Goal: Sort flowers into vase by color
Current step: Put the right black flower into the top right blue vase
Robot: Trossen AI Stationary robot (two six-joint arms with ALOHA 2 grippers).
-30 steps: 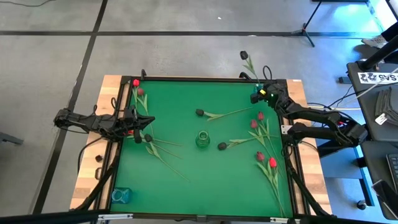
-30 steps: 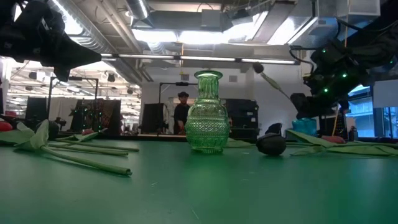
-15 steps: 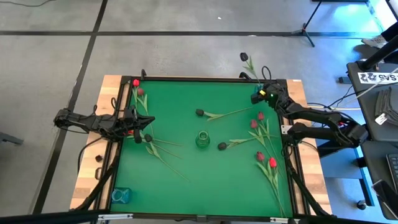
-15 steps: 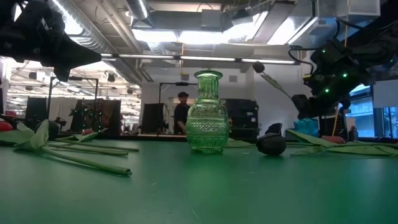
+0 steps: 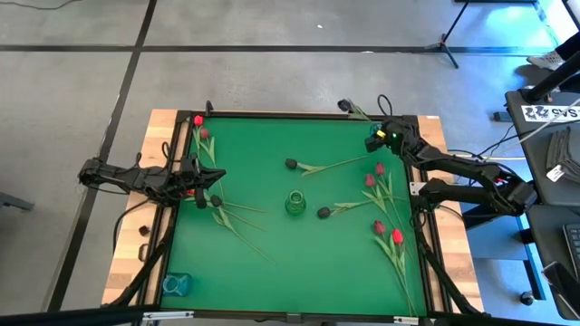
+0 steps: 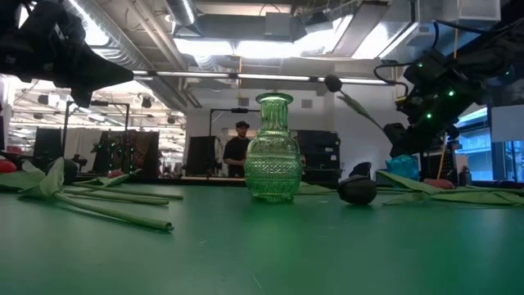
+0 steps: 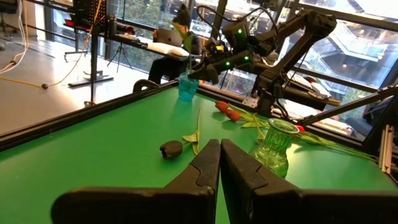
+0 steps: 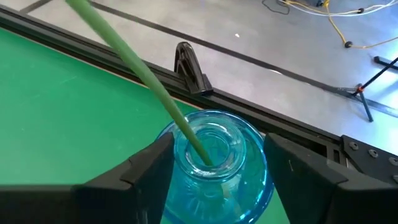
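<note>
Meanwhile right gripper [image 8: 214, 165] over blue vase [image 8: 214, 155], fingers spread, not gripping | flower [image 8: 140, 74] stem in neck | left gripper [image 7: 220, 163] pressed together, idle.

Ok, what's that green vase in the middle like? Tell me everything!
The green vase looks like clear green glass. It has a round belly covered in little bumps, a narrower neck and a flared rim on top. It stands upright near the middle of the green table, and no flower is in it yet. Nothing touches it but the table. A black tulip lies close by, apart from it.
</note>
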